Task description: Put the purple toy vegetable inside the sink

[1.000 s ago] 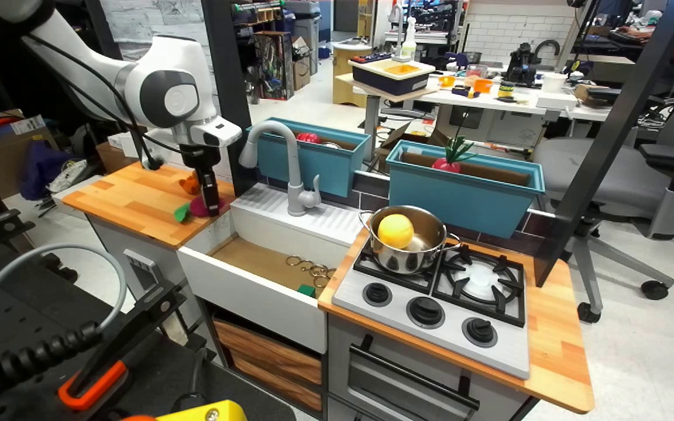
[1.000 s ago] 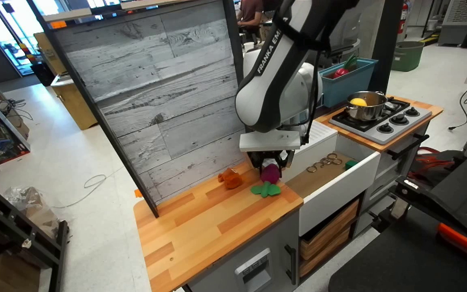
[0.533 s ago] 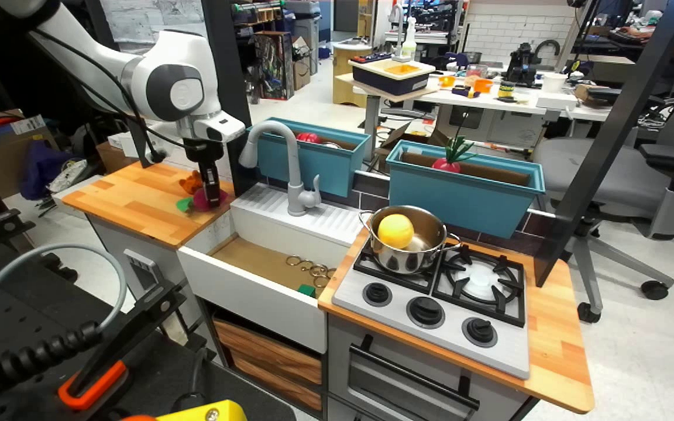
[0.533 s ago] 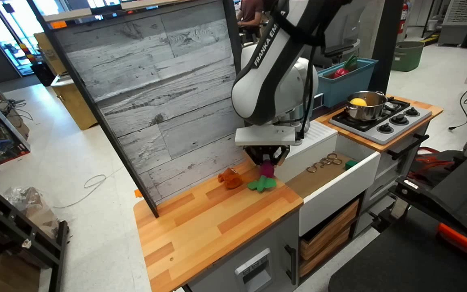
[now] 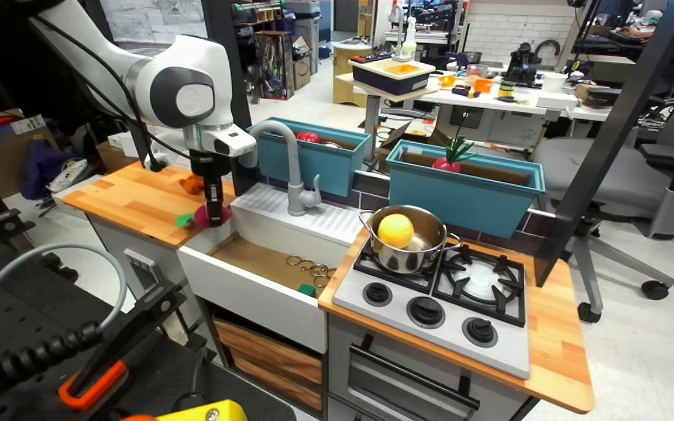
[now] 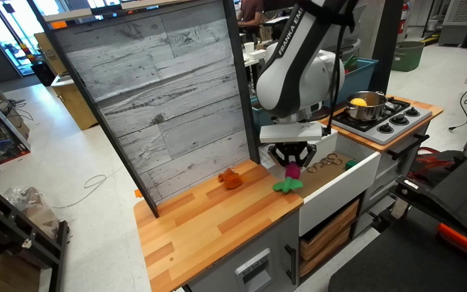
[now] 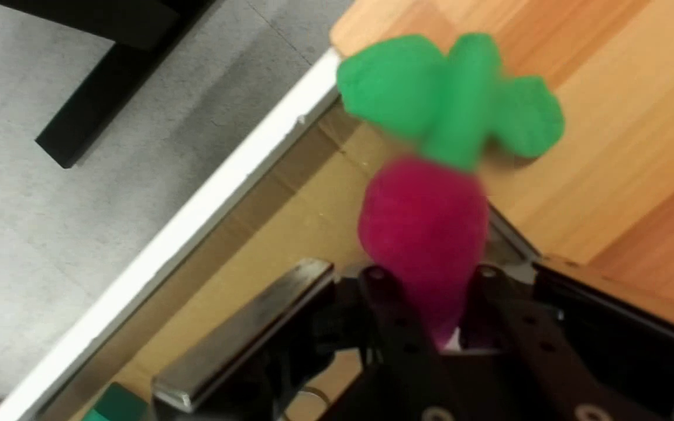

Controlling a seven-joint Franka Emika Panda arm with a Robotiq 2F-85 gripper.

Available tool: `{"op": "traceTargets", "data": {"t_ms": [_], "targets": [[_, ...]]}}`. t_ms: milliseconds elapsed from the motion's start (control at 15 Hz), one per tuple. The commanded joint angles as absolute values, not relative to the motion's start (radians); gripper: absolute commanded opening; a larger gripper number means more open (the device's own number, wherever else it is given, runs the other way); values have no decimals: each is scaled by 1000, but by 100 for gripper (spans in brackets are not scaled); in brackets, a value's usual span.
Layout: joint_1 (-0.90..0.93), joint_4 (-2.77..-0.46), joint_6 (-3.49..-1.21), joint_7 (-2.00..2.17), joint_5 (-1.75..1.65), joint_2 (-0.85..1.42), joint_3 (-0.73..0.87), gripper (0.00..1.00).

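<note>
You have the 2 black fingers (image 7: 387, 298) of your gripper (image 6: 294, 163) drawn together on the tapered end of the purple toy beet (image 7: 425, 216), with only the root's width between them. Its green leaves point to the top of the wrist view, mostly over the butcher-block counter (image 6: 217, 231); the magenta root shows over the brown lining (image 5: 255, 260) of the sink (image 5: 249, 292). Your beet thus spans the counter's edge, at the left end of the sink in both exterior views; whether a leaf touches the wood, you cannot tell.

The basin's white front rim crosses the wrist view diagonally, top centre to lower left, with grey floor (image 7: 27, 234) beyond it. In both exterior views a stretch of lining lies between your beet and the metal rings (image 5: 317, 271), which sit with a green block (image 6: 351, 164) toward the basin's right end. In an exterior view your arm (image 5: 182, 96) overlaps the spout of the grey faucet (image 5: 293, 158); the gap there cannot be judged.

Further out, in an exterior view, a dark post (image 6: 242, 89) rises left of your arm, and an orange-red toy food piece (image 6: 230, 178) lies on the counter, apart from the beet. Right of the sink, a steel pot (image 5: 404, 257) holding a yellow fruit (image 5: 395, 231) sits on the stovetop (image 5: 509, 351); along the back stand 2 teal bins (image 5: 454, 196).
</note>
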State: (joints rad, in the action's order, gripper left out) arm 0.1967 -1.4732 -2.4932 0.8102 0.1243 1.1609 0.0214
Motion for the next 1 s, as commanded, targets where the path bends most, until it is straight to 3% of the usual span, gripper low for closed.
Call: {"op": "traceTargets", "data": {"t_ms": [0, 933], "targets": [[175, -1558, -2484, 802, 156, 1125, 34, 4], [154, -1504, -2602, 891, 148, 1218, 175, 4]]}}
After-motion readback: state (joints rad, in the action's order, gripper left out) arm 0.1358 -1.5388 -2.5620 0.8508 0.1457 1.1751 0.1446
